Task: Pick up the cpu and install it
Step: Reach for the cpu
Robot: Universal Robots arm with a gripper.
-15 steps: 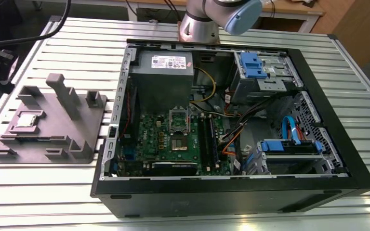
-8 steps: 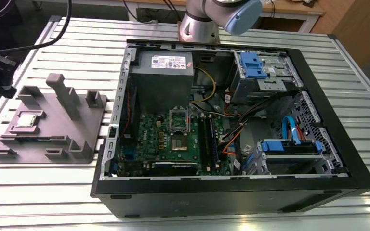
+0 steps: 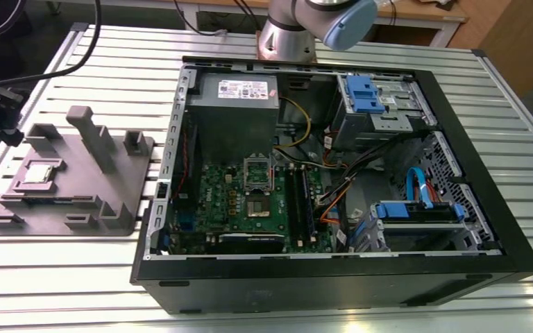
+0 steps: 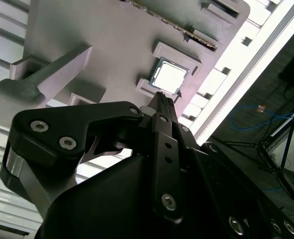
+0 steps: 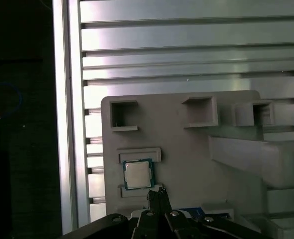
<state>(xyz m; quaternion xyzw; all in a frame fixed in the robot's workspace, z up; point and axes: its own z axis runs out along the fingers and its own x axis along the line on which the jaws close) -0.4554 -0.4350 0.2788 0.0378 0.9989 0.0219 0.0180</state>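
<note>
The cpu is a small silver-topped square chip lying flat in a recess of the grey plastic fixture at the exterior view's left. In both wrist views the cpu lies just beyond the black fingertips. My gripper hangs above the table beside the fixture's far left corner. Seen in the second wrist view, the gripper is shut, its two fingers pressed together with nothing between them, and it is apart from the chip. The first wrist view shows the gripper the same way.
An open black computer case lies to the exterior view's right of the fixture, with a green motherboard and its metal-framed socket inside. Upright posts rise from the fixture near the chip. The slatted metal table ends close behind the gripper.
</note>
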